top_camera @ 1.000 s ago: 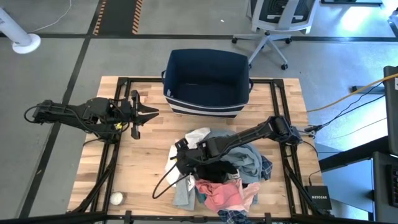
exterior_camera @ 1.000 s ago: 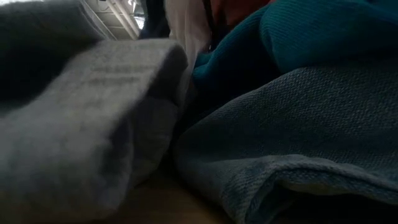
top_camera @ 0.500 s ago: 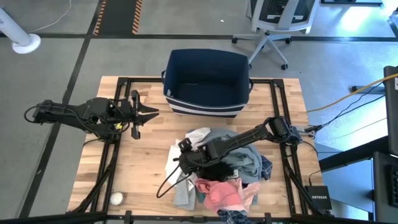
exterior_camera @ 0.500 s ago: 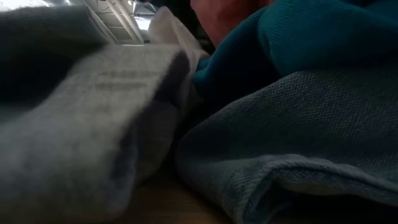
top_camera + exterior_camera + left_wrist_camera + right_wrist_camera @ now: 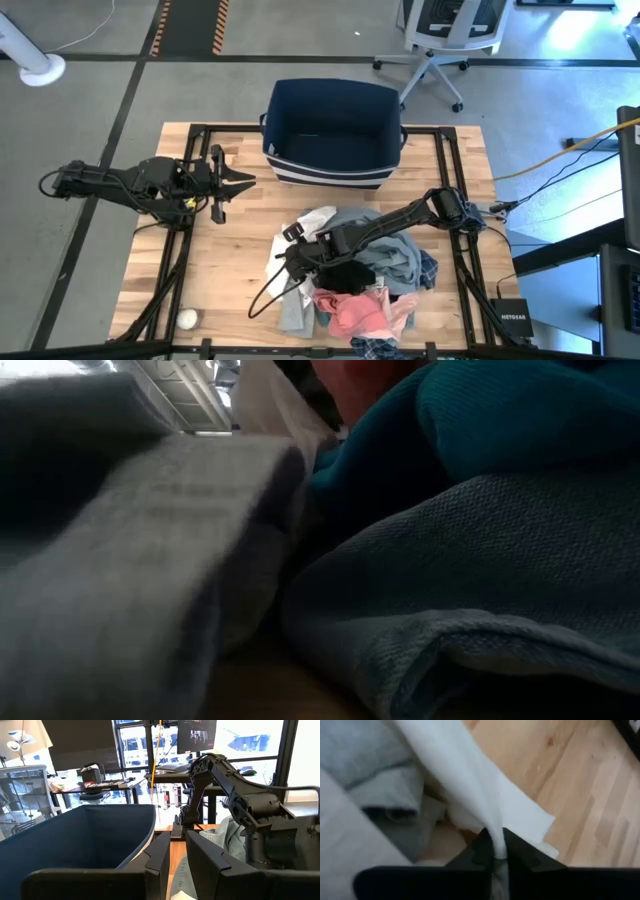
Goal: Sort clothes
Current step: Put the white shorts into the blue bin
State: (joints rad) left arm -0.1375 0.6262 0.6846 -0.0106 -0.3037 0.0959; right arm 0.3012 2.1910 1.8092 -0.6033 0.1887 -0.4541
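Clothes (image 5: 360, 275) heaped at the near middle of the wooden desk (image 5: 240, 230), soft and crumpled: pink, black, teal and grey knits, limp white cloth. Navy bin (image 5: 333, 130) behind them, open and holding nothing visible. Right tool (image 5: 494, 851) clamped on a fold of the white garment (image 5: 465, 780), now drawn taut, probably first to be sorted; left tool (image 5: 240, 181) parked apart, fingers narrow.

Clothes (image 5: 370, 265) soft matt cloth, seemingly knit; table (image 5: 240, 250) pale wood.
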